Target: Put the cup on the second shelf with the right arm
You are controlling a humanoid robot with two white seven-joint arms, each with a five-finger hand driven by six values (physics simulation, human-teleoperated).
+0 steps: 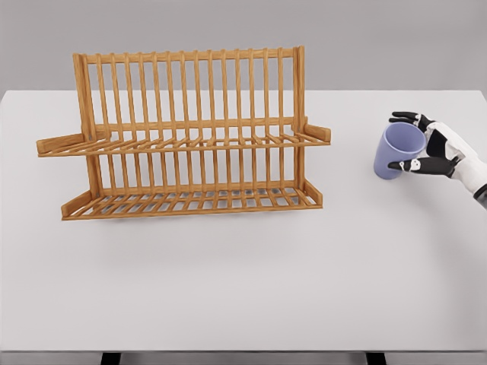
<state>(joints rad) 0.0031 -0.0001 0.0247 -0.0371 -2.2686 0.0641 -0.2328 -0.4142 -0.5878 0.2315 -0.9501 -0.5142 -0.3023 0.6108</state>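
White table (228, 289) against a grey wall, seen from the head camera. At its right side the right hand (431, 152) wraps its fingers around a lilac cup (397, 150), which is about upright and may be barely clear of the table. Such a side grip could slip in transit. Well apart to the left stands a wooden rack (186, 137); its upper shelf's end rail and upright slats could catch the cup.

A white table (228, 289) fills the near scene (dark legs (111, 358) just visible below) before a plain grey far wall (228, 23), evenly lit
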